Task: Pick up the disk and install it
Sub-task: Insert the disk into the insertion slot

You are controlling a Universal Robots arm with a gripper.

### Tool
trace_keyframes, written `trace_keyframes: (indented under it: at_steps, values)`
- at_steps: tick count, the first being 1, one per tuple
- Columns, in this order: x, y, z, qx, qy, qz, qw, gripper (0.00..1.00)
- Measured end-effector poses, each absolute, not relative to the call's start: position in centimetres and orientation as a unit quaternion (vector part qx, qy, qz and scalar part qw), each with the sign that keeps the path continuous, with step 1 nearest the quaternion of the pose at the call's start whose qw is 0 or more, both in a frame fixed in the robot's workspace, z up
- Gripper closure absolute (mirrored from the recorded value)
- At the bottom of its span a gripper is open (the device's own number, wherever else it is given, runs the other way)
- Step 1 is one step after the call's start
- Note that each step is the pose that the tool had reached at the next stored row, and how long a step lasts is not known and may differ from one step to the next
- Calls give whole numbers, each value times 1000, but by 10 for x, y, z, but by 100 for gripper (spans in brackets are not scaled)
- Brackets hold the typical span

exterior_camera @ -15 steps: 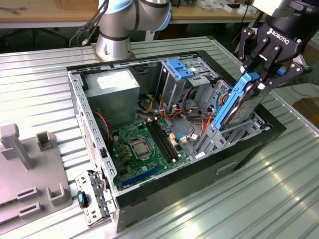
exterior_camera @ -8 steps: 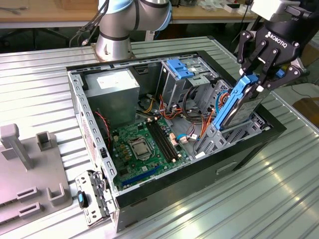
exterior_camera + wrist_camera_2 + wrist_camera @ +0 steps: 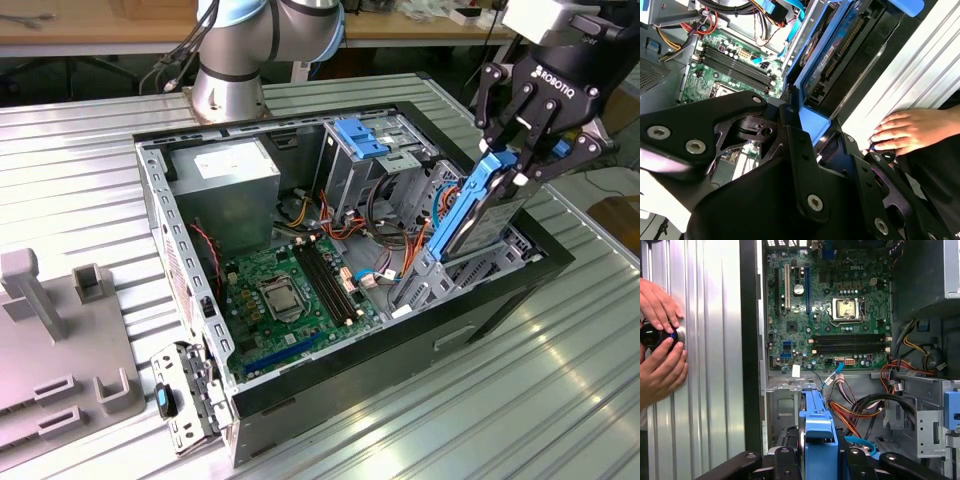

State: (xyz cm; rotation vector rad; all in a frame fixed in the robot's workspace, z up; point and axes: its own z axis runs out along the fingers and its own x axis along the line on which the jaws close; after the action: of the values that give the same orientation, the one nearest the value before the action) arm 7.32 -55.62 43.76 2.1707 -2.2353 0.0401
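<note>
Over drive bay (image 3: 418,278) of open case (image 3: 400,345): gripper (image 3: 517,158) clamped onto disk (image 3: 478,215); disk tilted, lower end at bay mouth. Pick-up done; seating outstanding.

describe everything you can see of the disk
The disk is a flat, dark grey metal slab framed by bright blue plastic rails. It stands steeply tilted, nearly on edge, with its upper end clamped in the black gripper. Its lower end dips into the open computer case at the exterior view's right, among metal bay walls; whether it touches them I cannot tell.
</note>
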Motion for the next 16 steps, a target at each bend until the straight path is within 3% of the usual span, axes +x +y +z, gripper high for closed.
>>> trace_keyframes:
  at_steps: [16]
  values:
    - [73,-556,429,697,-717,13,13,63]
